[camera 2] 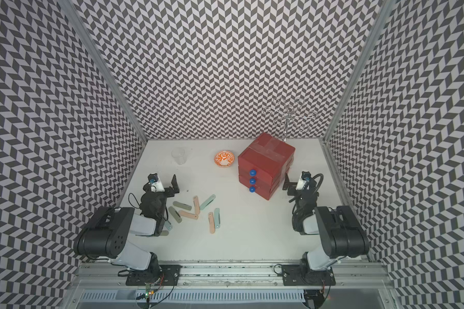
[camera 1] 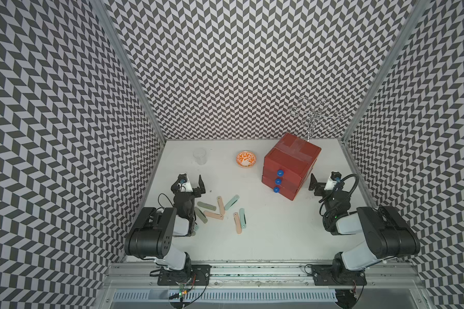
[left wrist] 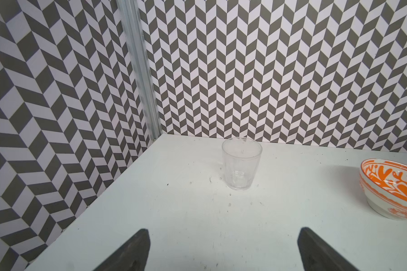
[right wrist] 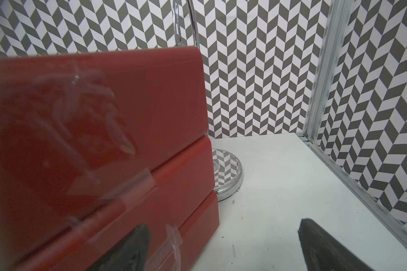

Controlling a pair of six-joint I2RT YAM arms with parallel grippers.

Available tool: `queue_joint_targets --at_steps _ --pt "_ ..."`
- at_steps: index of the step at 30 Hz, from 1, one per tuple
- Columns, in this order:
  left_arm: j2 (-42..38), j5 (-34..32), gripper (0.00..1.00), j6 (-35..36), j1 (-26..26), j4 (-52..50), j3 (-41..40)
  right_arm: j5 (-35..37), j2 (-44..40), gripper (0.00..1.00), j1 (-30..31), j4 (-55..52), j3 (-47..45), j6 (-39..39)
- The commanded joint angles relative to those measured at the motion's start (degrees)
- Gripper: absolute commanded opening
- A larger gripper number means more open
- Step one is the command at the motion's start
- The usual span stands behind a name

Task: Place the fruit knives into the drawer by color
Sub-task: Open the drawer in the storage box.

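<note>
Chevron walls in grey and white close round a white counter (camera 1: 265,240) on three sides. In both top views the fruit knives (camera 1: 213,215) lie scattered flat on it, mint, grey-green and peach; they are near the left arm (camera 1: 150,235), and a couple are partly hidden under it. The red drawer chest (camera 1: 289,157) stands well apart from them toward the back right; its three drawers are pushed in, each with a blue knob (camera 1: 278,181). An orange-patterned bowl (camera 1: 246,159) sits just beside the chest; a clear glass (camera 1: 200,156) stands upright nearer the back left corner; a chrome stand (camera 1: 316,115) rises behind the chest. The left tool (camera 1: 189,184) hangs over bare counter just behind the knives, jaws apart and empty. The right tool (camera 1: 323,180) is just beside the chest's right side, also spread wide with nothing in it.

From the left wrist view, two dark fingers (left wrist: 136,251) stand wide with only bare counter between them; the glass is ahead, and the bowl is cut off at the frame's edge.

From the right wrist view, one finger (right wrist: 132,248) overlaps the chest's taped side wall at the middle drawer, touching or not I cannot tell; the other is over bare counter; the stand's round base sits just behind the chest's corner.
</note>
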Motion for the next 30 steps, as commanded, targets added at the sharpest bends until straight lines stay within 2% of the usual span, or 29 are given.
queue_joint_targets --at_steps 1,24,30 --pt "-0.16 0.31 1.00 0.29 0.15 0.11 0.88 0.23 0.46 0.99 0.06 4.09 -0.36 -0.13" --pt "-0.27 0.23 1.00 0.29 0.11 0.35 0.71 0.23 0.47 0.99 0.00 4.09 -0.38 -0.08" --pt "-1.46 -5.94 1.00 0.48 -1.93 -0.22 0.71 0.24 0.45 0.99 0.00 4.27 -0.47 -0.03"
